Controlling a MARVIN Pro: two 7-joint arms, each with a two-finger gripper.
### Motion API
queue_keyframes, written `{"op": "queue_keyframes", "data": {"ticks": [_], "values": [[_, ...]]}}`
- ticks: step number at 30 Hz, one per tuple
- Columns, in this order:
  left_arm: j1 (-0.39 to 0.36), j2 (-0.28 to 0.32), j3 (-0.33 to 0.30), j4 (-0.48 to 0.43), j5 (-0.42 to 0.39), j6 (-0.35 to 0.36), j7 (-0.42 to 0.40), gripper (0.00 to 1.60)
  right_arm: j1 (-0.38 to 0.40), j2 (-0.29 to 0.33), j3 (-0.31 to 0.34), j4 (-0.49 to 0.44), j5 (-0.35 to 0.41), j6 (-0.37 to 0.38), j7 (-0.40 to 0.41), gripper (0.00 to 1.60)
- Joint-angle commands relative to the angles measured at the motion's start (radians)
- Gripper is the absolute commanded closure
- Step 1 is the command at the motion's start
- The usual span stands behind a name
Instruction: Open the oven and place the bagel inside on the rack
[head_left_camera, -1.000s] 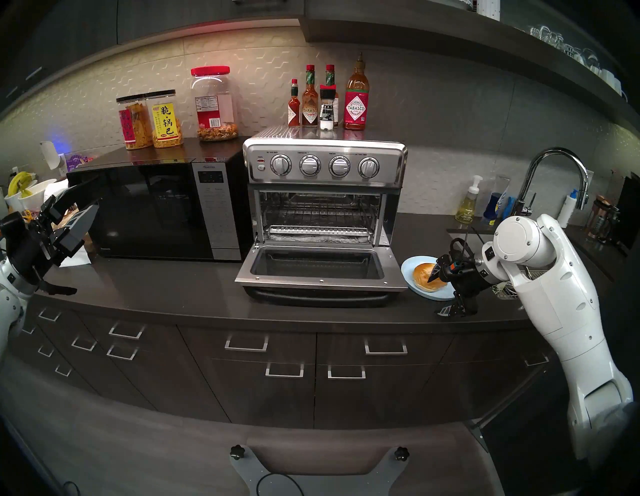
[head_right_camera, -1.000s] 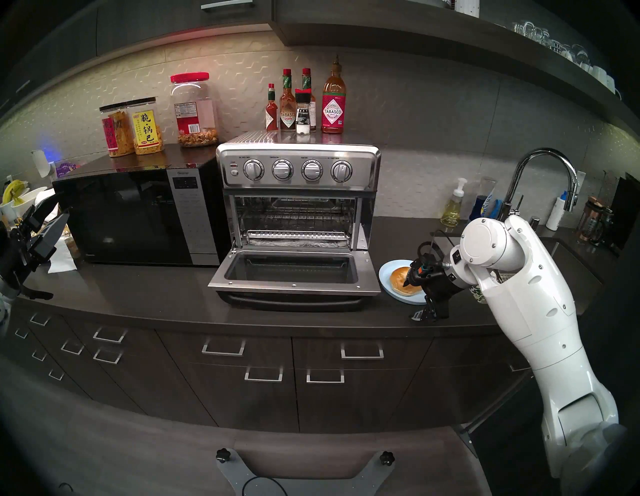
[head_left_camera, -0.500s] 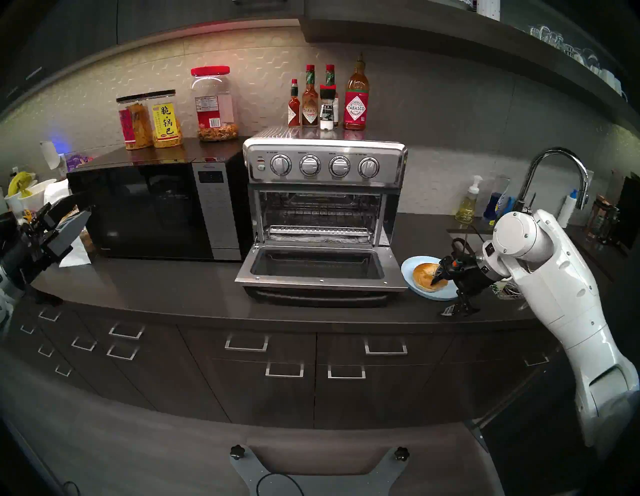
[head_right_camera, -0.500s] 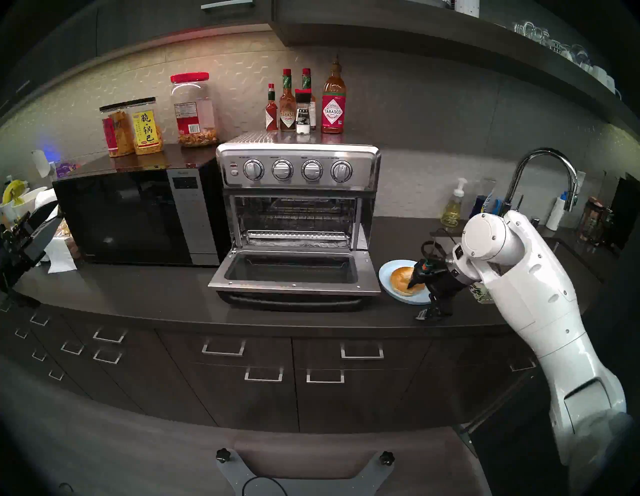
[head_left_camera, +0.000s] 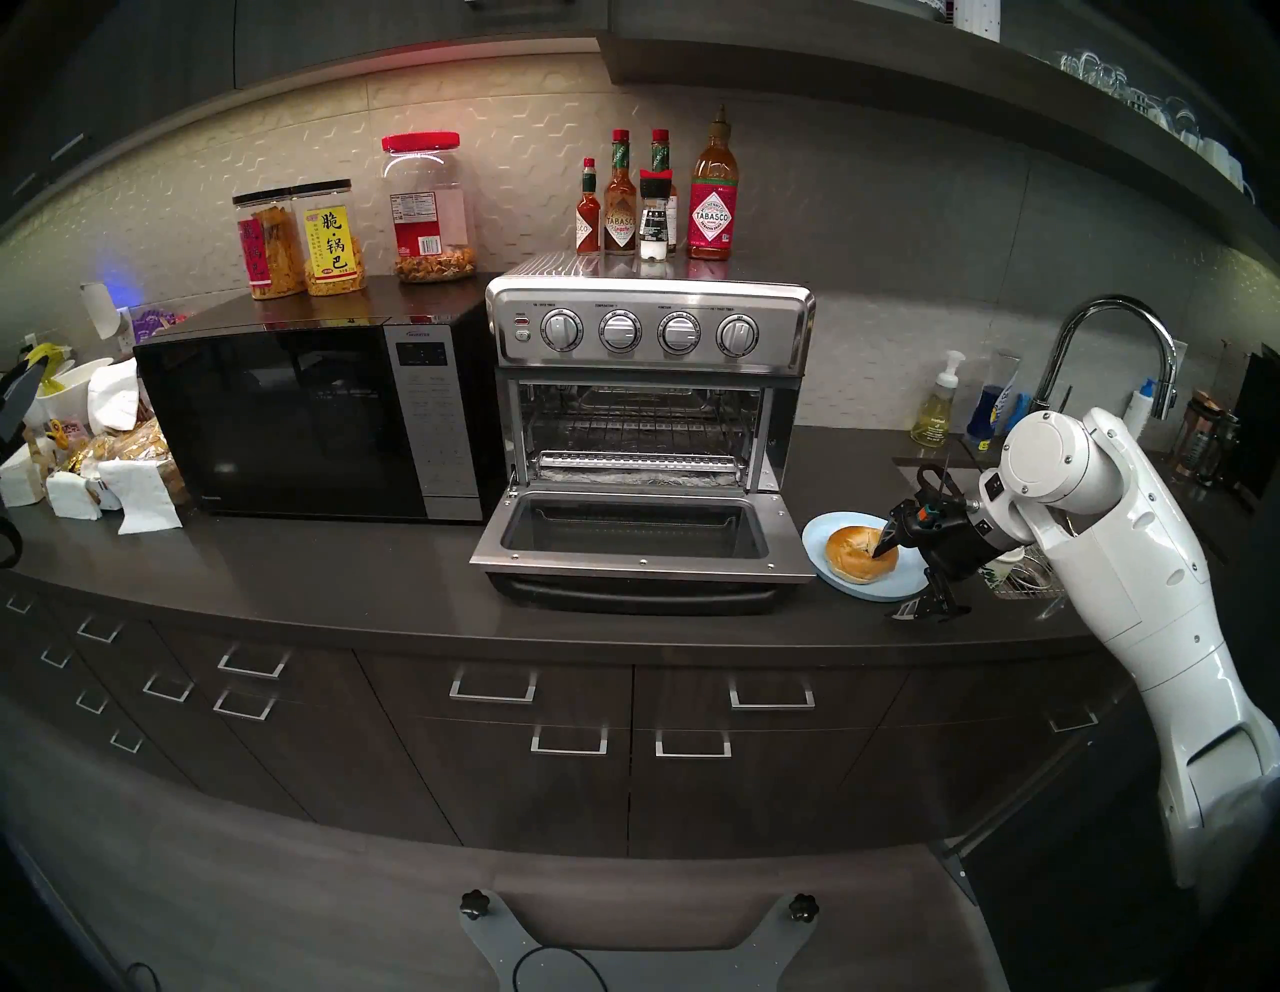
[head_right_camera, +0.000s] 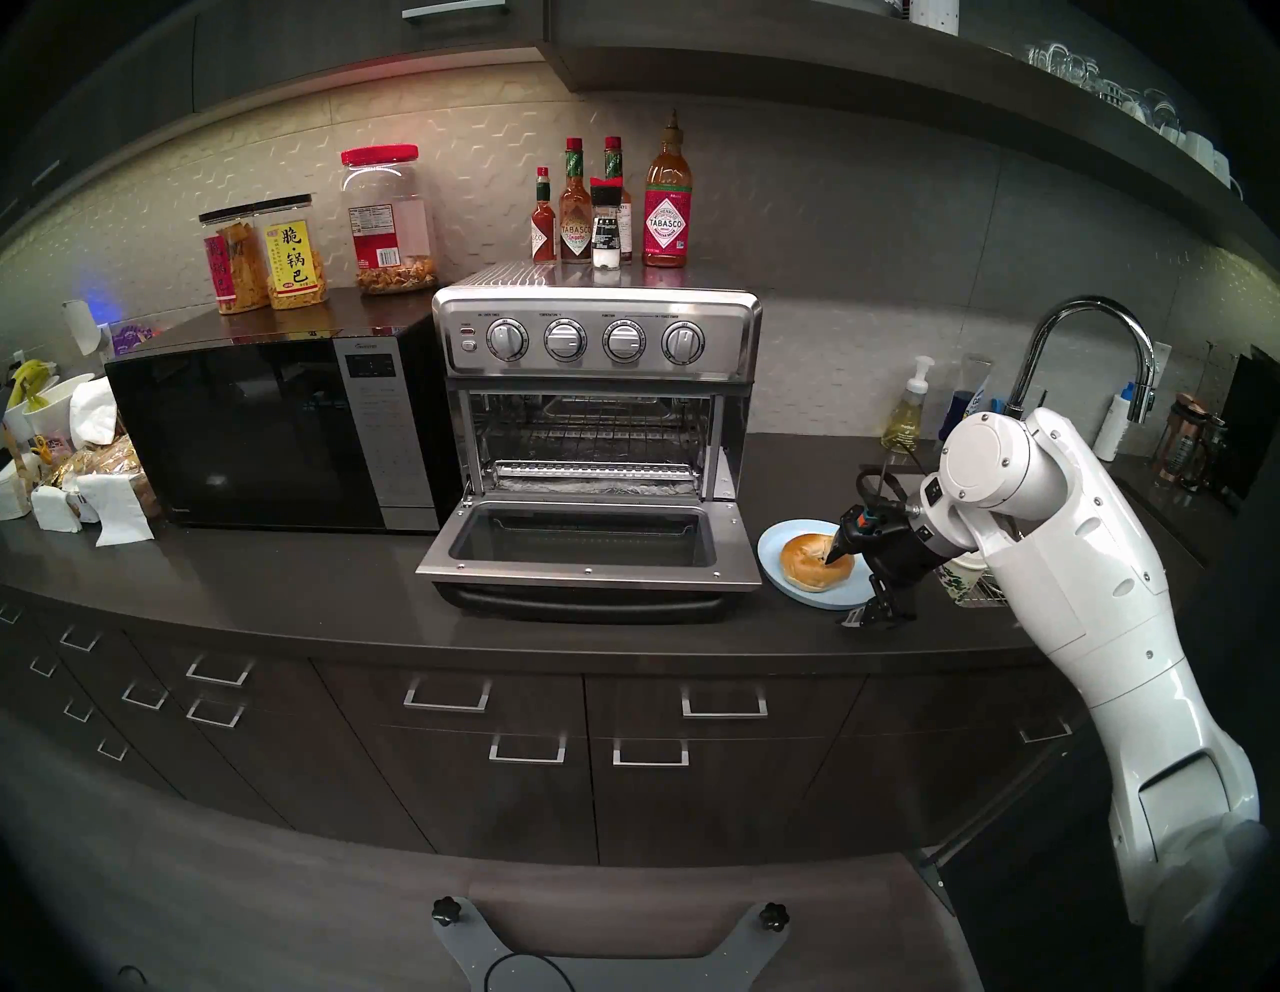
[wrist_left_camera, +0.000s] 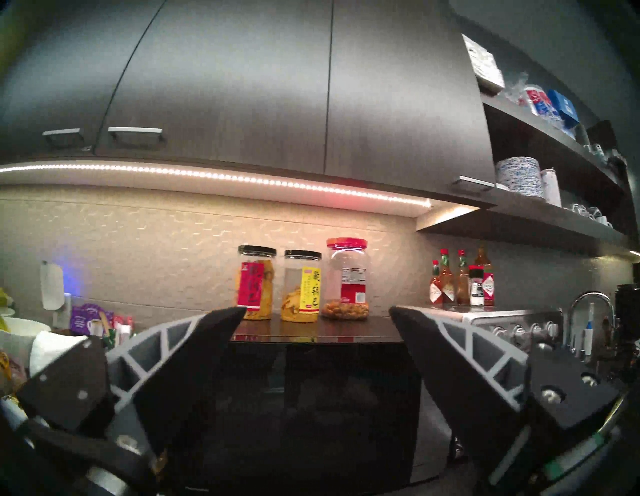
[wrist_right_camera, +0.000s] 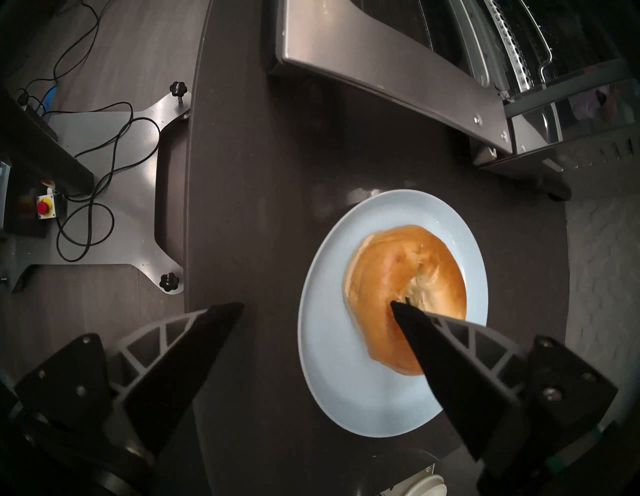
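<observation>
Since a second ago the left gripper (wrist_left_camera: 317, 318) has been drawn back off to the left, jaws spread and empty, while the right gripper (wrist_right_camera: 313, 304) has been shifted slightly back over the bagel (head_left_camera: 859, 552). Its jaws are spread wide: one fingertip (wrist_right_camera: 398, 306) sits at the bagel's centre dimple, the other hangs over bare counter (head_left_camera: 346, 582) beyond the plate (head_left_camera: 817, 537). The bagel lies on the plate, just right of the oven (head_left_camera: 647, 388), whose door (head_left_camera: 641, 537) is dropped flat. A centred straddle would be wanted before closing, gently, since bread squashes. Lifting should clear the door's raised edge; open room is left above the rack (head_left_camera: 637, 463).
</observation>
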Motion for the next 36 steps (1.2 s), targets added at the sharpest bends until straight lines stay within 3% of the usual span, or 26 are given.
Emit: {"op": "queue_keyframes", "data": {"ticks": [1, 4, 5, 19, 27, 36], "values": [[-0.026, 0.096, -0.024, 0.099, -0.027, 0.052, -0.022, 0.0, 0.023, 0.027, 0.02, -0.026, 0.021, -0.003, -0.002, 0.0], [-0.037, 0.155, -0.008, 0.196, -0.039, 0.079, -0.073, 0.0, 0.021, 0.034, 0.022, -0.035, 0.034, -0.001, -0.002, 0.0], [-0.048, 0.142, -0.007, 0.193, -0.035, 0.087, -0.081, 0.0, 0.02, 0.037, 0.022, -0.038, 0.037, 0.0, -0.002, 0.0], [-0.1, 0.296, 0.094, 0.454, -0.069, 0.117, -0.318, 0.0, 0.018, 0.066, 0.013, -0.082, 0.08, 0.028, -0.002, 0.0], [-0.132, 0.353, 0.167, 0.551, -0.1, 0.106, -0.421, 0.0, 0.022, 0.053, -0.008, -0.079, 0.081, 0.047, -0.002, 0.0], [-0.171, 0.38, 0.234, 0.604, -0.128, 0.088, -0.483, 0.0, 0.04, 0.04, -0.038, -0.062, 0.076, 0.06, -0.002, 0.0]]}}
